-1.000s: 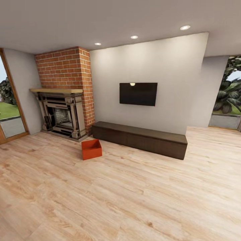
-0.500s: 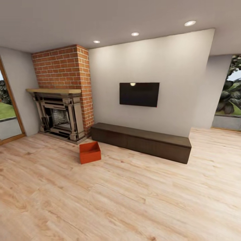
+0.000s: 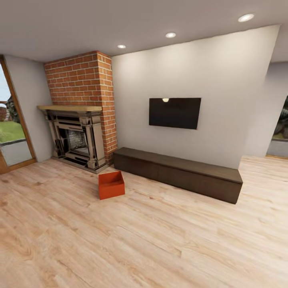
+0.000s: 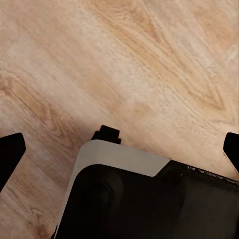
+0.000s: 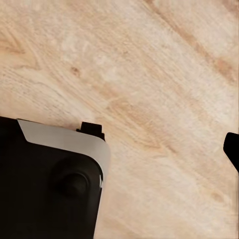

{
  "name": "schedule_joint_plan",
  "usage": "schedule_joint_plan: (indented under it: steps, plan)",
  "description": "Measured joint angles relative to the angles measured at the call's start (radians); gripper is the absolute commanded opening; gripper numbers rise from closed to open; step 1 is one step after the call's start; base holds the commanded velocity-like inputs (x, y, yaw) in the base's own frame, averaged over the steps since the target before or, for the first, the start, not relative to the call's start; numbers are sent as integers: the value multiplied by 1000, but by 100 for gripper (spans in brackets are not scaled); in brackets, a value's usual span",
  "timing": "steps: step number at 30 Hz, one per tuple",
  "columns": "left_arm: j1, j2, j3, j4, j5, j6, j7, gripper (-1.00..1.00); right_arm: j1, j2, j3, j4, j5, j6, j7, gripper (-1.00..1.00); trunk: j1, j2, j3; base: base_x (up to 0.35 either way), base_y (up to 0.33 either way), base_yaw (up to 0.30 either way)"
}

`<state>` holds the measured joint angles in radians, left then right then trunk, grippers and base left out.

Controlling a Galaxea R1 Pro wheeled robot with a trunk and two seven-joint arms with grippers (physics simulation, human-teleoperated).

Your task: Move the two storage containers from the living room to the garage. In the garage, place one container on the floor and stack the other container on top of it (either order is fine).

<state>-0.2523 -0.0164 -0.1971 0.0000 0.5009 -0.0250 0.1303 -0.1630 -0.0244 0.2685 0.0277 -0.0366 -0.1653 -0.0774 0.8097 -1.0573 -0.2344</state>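
One orange-red storage container (image 3: 111,185) stands upright on the light wood-plank floor of the living room, in front of the red-brick fireplace (image 3: 78,136) and off the left end of a low dark cabinet (image 3: 178,174). It is lidless and looks empty. My left gripper (image 4: 122,154) points down at the planks, its two dark fingertips (image 4: 10,154) far apart at the picture's edges, nothing between them. My right gripper (image 5: 119,152) also hangs over the floor, one fingertip (image 5: 233,149) at the edge, holding nothing.
A black TV (image 3: 175,113) hangs on the grey wall above the cabinet. A wood-framed glass door (image 3: 12,132) is at far left, another opening at far right. Wide open plank floor (image 3: 140,240) lies between me and the container. My black-and-white base (image 4: 129,199) is below the grippers.
The whole head view has shifted: the wall, fireplace and container look slightly larger and sit further right and lower, so the camera has moved closer. Nothing in the room has moved.
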Motion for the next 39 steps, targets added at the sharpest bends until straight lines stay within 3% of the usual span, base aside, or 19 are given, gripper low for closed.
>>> schedule_joint_plan:
  steps: [21, 39]
  plan:
    - [0, -2, 0, 0, 0, 0, 1, 100, 0, 0, -4, 0, -1, 0, -1, 100, 0, 0, -14, 324, 0, 230]
    - [0, -2, 0, 0, 0, 0, 0, 100, 0, -2, -2, 0, 0, -1, -3, 100, 0, 0, -15, 324, 0, 10]
